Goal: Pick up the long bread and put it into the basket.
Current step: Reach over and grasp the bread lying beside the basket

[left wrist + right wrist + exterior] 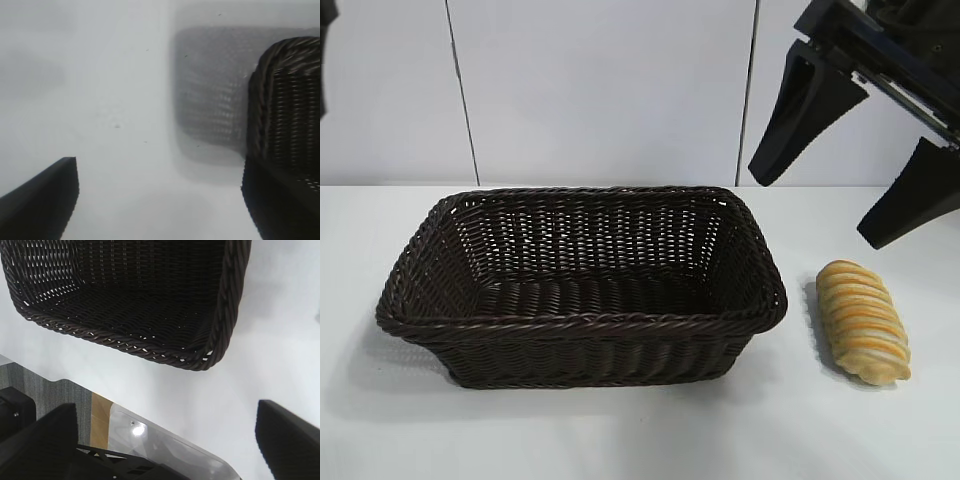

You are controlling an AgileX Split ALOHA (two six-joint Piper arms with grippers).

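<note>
The right end effector (855, 185) hangs in the air at the upper right of the exterior view, its two black fingers (798, 115) spread wide apart with nothing between them. It sits above and behind the long bread, well clear of it. In its own wrist view the same spread fingers (287, 442) frame bare white counter, with the basket beyond them.

Nearest the exterior camera lies an open stretch of the white counter (620, 430). Behind that, toward the right, the long bread (863, 320) rests flat on the counter, a golden-yellow loaf with crosswise ridges and orange-brown grooves, its length running roughly front to back. It lies just beside the right end of the basket, apart from it, with a strip of counter between them.

The basket (585, 320) stands upright in the middle of the counter, dark brown woven wicker with a braided rim and sloping sides; nothing is visible inside it.

The left end effector (160, 200) appears in the left wrist view and as a dark bit at the upper left edge of the exterior view, fingers (42, 197) held wide open and gripping nothing, over bare counter, with one end of the basket (287, 100) next to one finger.

Farthest back, pale wall panels (600, 90) rise behind the counter.
</note>
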